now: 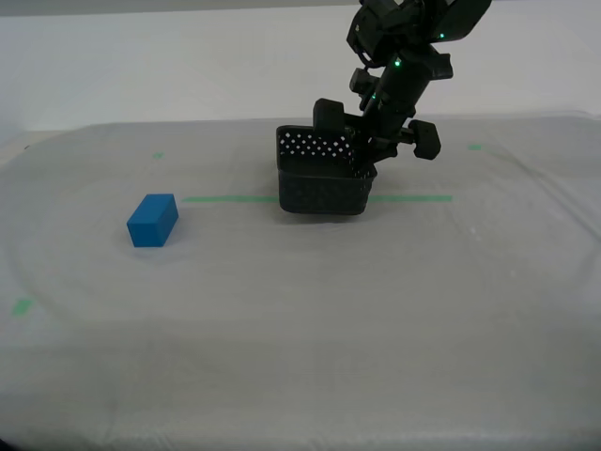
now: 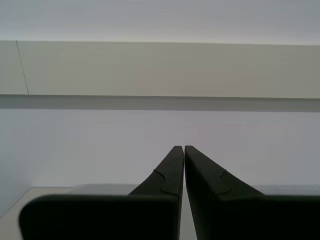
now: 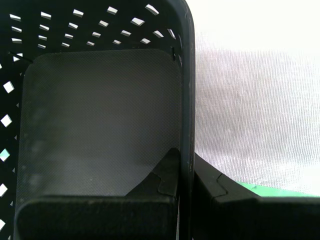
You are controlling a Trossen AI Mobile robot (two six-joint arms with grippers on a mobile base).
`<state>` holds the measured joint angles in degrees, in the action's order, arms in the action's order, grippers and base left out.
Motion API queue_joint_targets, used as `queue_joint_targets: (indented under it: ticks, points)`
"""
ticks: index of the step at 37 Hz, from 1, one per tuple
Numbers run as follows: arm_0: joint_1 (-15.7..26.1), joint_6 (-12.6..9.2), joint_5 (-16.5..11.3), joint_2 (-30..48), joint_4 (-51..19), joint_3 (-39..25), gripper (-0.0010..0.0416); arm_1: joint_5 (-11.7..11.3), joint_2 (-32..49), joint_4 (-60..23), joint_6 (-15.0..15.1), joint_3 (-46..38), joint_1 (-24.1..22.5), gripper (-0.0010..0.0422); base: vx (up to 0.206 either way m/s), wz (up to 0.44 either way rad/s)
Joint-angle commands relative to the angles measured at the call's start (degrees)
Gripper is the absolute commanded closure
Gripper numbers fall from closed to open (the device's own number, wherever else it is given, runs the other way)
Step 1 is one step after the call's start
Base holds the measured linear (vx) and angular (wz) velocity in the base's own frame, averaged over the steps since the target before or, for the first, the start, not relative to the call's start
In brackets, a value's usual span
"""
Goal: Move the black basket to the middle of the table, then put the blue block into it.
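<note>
While my first pincer (image 3: 184,172) clamps the black basket (image 1: 321,184) by its wall, one finger (image 3: 162,175) sits inside against the basket floor side and the other outside over the cloth. In the exterior view that arm comes down from the top, right of centre, and grips the basket's right-hand rim. The basket stands on the desk (image 1: 300,310) about midway across, straddling the thin green tape line (image 1: 230,198), its perforated walls showing white dots of light; whether it sits quite flat I cannot tell. Nothing lies on the basket floor that my first wrist view shows.

The blue block (image 1: 153,220) rests on the cloth well apart from the basket, toward the exterior view's left and a little nearer the camera, touched by nothing.

My second pincer (image 2: 184,148) has its fingers pressed together, holding nothing, pointing at a pale wall above the desk.
</note>
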<state>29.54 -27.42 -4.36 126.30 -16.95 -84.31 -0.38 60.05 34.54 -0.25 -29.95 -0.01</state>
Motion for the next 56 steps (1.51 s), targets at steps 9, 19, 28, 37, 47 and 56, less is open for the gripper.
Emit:
queue_joint_targets:
  ticks: [9, 19, 28, 37, 47, 56]
  points:
    - [0.04, 0.85, 0.35, -0.04, 0.07, -0.04, 0.0403, -0.02, -0.02, 0.26, 0.11, -0.02, -0.02, 0.0412, 0.0, 0.0]
    - [0.04, -1.14, 0.44, -0.07, -0.13, -0.04, 0.0403, -0.02, -0.02, 0.26, 0.11, -0.02, -0.02, 0.0412, 0.0, 0.0]
    - [-0.02, -0.68, 1.73, -0.09, -0.81, -0.04, 0.0403, -0.02, -0.02, 0.26, 0.11, -0.02, -0.02, 0.0412, 0.0, 0.0]
    - [0.02, -1.36, 6.86, -0.13, -2.49, -0.04, 0.0403, -0.02, -0.02, 0.26, 0.11, -0.02, 0.0, 0.0412, 0.0, 0.0]
    - [0.15, 1.51, 6.97, -0.13, -3.43, -0.04, 0.0403, -0.02, -0.02, 0.26, 0.11, -0.02, -0.02, 0.0412, 0.0, 0.0]
    - [0.15, 0.35, 6.34, -0.13, -4.66, -0.04, 0.0402, -0.02, -0.02, 0.26, 0.11, -0.02, 0.0, 0.0412, 0.0, 0.0]
